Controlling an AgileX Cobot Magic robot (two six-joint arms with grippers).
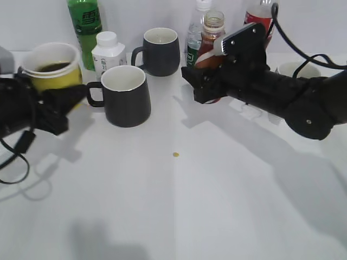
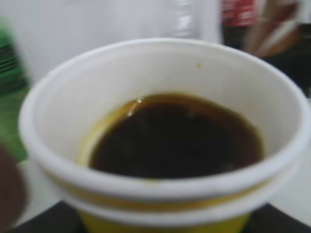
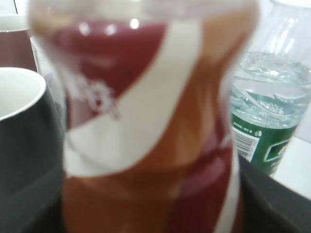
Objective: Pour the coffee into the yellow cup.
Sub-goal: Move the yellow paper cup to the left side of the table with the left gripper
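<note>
The yellow cup (image 1: 53, 67) has a white rim and holds dark coffee (image 1: 54, 67); it sits at the far left, held by my left gripper (image 1: 51, 100), which is shut on it. In the left wrist view the cup (image 2: 165, 199) fills the frame with coffee (image 2: 177, 138) inside. The brown Nescafe bottle (image 1: 212, 38) stands upright, uncapped, at the back right, held by my right gripper (image 1: 203, 84). In the right wrist view the bottle (image 3: 146, 126) with its red-white label fills the frame.
Two dark mugs stand at the back: one near (image 1: 127, 97), one farther (image 1: 160, 51). A green bottle (image 1: 85, 24), a small white bottle (image 1: 108, 51), a clear water bottle (image 1: 195, 38) and a red-labelled bottle (image 1: 259, 16) line the back. A white cup (image 1: 295, 69) is at right. A small yellow speck (image 1: 175, 155) lies mid-table.
</note>
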